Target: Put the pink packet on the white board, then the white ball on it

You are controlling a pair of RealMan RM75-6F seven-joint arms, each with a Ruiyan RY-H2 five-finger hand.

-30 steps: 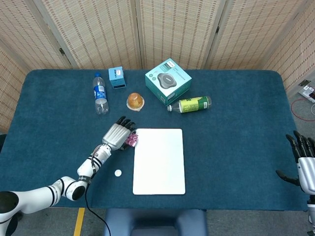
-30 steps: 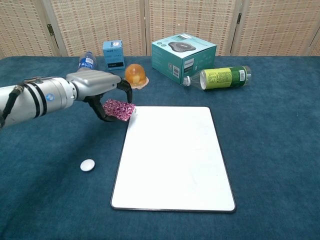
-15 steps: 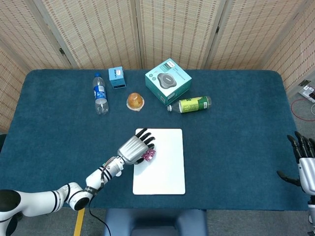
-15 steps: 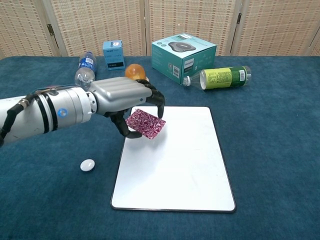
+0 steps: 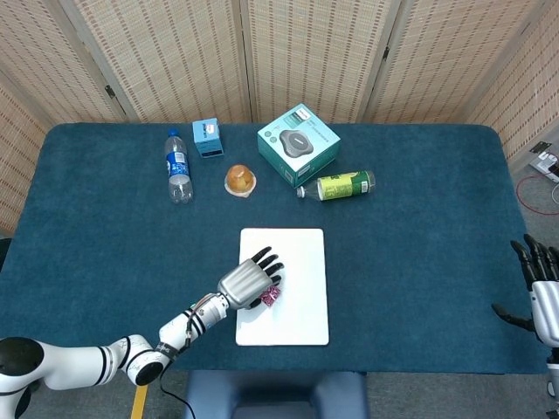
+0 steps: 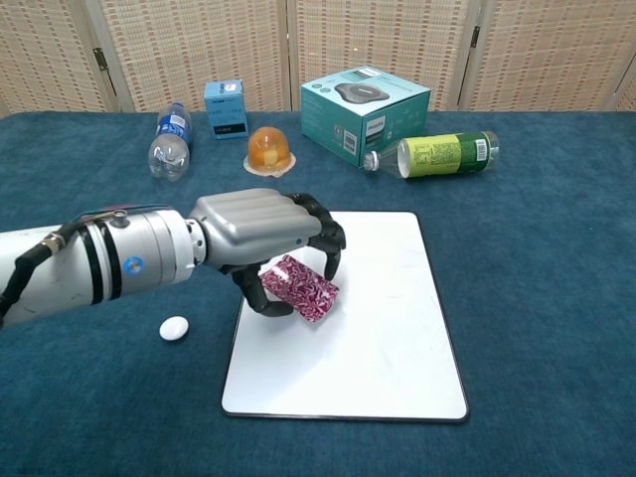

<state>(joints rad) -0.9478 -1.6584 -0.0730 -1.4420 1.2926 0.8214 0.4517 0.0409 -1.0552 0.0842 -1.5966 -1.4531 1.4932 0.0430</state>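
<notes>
My left hand (image 6: 263,234) (image 5: 249,279) holds the pink packet (image 6: 300,287) (image 5: 271,295) between thumb and fingers, over the left-centre part of the white board (image 6: 378,328) (image 5: 301,262). Whether the packet touches the board I cannot tell. The white ball (image 6: 174,328) lies on the blue cloth left of the board; in the head view my forearm hides it. My right hand (image 5: 541,292) hangs at the table's right edge with fingers spread, holding nothing.
Along the back are a water bottle (image 6: 169,139) on its side, a small blue box (image 6: 226,107), an orange jelly cup (image 6: 269,149), a teal carton (image 6: 365,111) and a green bottle (image 6: 437,154) lying on its side.
My left hand carried the pink packet from the board's upper left corner toward me and rightward, to a spot over the board's left-centre. The right hand stayed put.
</notes>
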